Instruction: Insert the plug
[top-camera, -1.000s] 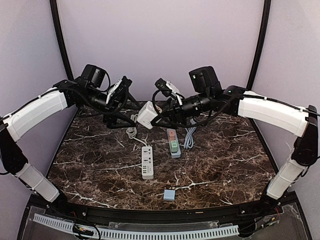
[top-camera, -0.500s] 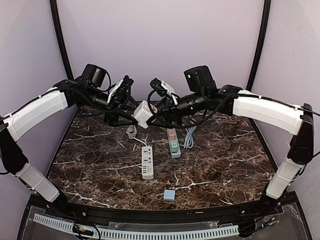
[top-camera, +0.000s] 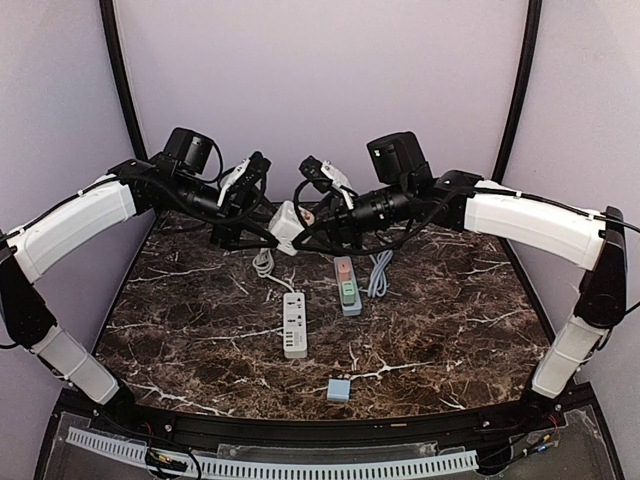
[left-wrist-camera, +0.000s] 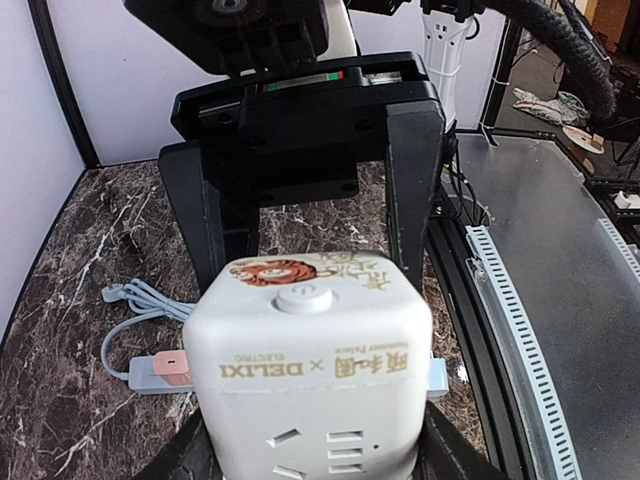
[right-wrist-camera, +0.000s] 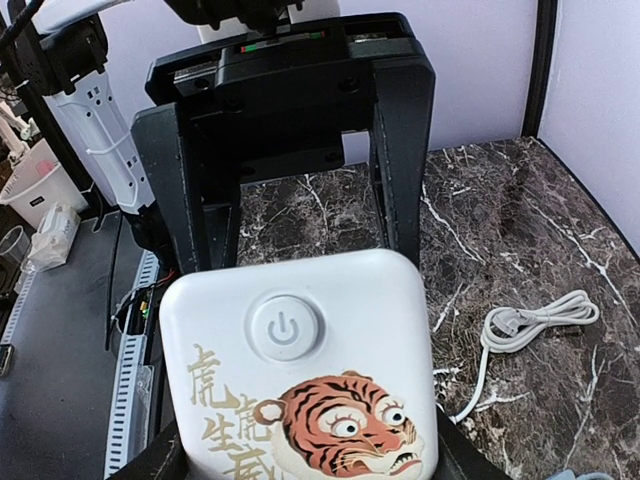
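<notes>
A white cube socket (top-camera: 286, 226) with a tiger print and a power button hangs in the air at the back of the table, between both arms. My right gripper (top-camera: 306, 224) is shut on it from the right, the tiger face filling the right wrist view (right-wrist-camera: 300, 380). My left gripper (top-camera: 266, 228) is shut on the cube's opposite end, its fingers (left-wrist-camera: 185, 462) pressed against the sides. The right gripper's black fingers (left-wrist-camera: 415, 180) show beyond the cube in the left wrist view. A white cord with its plug (top-camera: 264, 263) lies coiled on the marble below; the plug (right-wrist-camera: 505, 322) rests free.
A white power strip (top-camera: 294, 324) lies mid-table. A pink and green strip (top-camera: 346, 284) with a grey cable (top-camera: 380, 272) lies to its right. A small blue block (top-camera: 340, 390) sits near the front edge. Purple walls and black poles close in the back.
The right arm carried the cube a little left toward the left gripper. The left gripper's fingers narrowed around the cube's free end.
</notes>
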